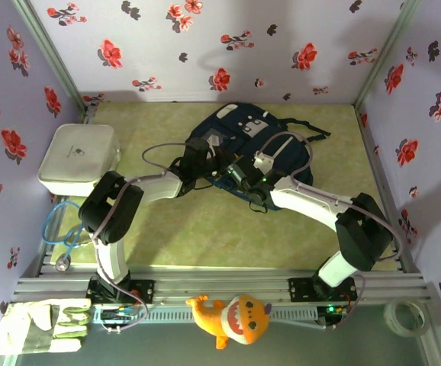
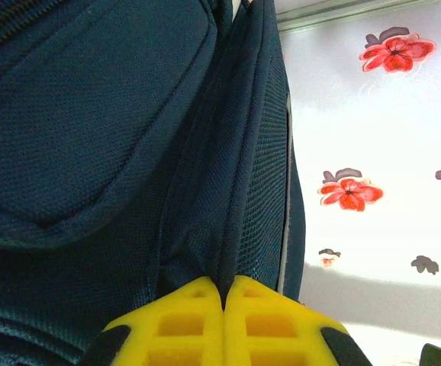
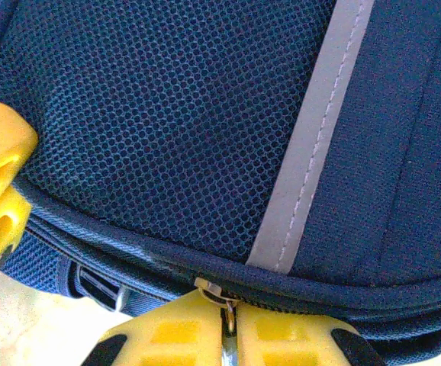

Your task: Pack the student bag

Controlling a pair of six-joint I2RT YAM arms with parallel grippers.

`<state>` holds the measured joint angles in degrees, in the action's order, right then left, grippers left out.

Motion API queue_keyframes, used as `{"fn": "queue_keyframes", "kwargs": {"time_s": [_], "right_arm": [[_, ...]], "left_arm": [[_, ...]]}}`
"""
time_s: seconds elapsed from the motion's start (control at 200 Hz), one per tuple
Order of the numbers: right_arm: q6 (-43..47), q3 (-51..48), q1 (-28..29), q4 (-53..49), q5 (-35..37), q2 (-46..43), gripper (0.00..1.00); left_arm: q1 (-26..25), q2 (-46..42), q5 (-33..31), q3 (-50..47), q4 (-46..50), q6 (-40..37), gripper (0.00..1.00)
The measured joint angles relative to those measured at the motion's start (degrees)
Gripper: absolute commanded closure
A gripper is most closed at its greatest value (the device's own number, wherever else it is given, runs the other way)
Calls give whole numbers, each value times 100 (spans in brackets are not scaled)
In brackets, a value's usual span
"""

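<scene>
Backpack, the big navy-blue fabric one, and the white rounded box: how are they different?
Colour: the big navy-blue fabric backpack is dark with white stripe trim, while the white rounded box is plain white.
Size: the backpack is bigger than the box.
Place: the backpack lies in the middle of the green table, and the box sits at its left edge.
Shared: both lie flat, tops up.

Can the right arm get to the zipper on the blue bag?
Looks like yes: the right gripper is closing right on the zipper pull of the student bag, with nothing in between.
</scene>
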<state>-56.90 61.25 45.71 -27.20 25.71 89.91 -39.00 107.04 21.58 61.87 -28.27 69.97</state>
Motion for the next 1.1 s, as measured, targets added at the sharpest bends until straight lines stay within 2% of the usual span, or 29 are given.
{"fn": "queue_keyframes", "kwargs": {"time_s": [0.41,0.665,0.78,0.93,1.095], "right_arm": [[35,-839,-39,57,-31,-931,99],[35,-1272,-378,7,-223,-1495,100],[136,-1290,-551,-37,-396,-1495,97],[496,-1290,-658,-33,-612,-1480,84],[1241,-1222,-758,-105,-999,-1335,81]], "left_arm": [[-4,0,87,-15,0,-9,100],[-11,0,225,-68,-24,-26,100],[-11,0,232,-72,-24,-26,100],[-11,0,234,-81,-22,-28,100],[0,2,238,-81,2,-33,100]]}}
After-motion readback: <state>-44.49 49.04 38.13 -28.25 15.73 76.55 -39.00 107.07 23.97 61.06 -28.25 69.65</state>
